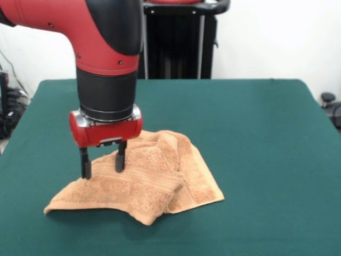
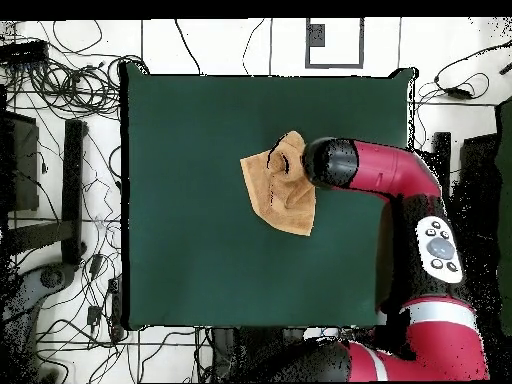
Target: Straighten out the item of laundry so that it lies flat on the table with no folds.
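Observation:
The orange-tan towel (image 1: 144,181) lies crumpled on the dark green table (image 1: 256,133), left of its middle. It has raised folds, and one layer is doubled over at its front. My gripper (image 1: 103,164) points straight down over the towel's left part. Its two black fingers (image 1: 85,166) are spread open with nothing between them, and their tips are in the air above the towel. In the overhead view the towel (image 2: 276,186) shows near the middle of the table (image 2: 190,240). The arm's wrist (image 2: 331,162) covers the towel's right edge and hides the gripper.
The robot's black pedestal (image 1: 176,45) stands behind the table's far edge. The red arm (image 2: 400,180) reaches in over the table's right side in the overhead view. Cables (image 2: 60,80) and dark equipment lie on the floor beside the table.

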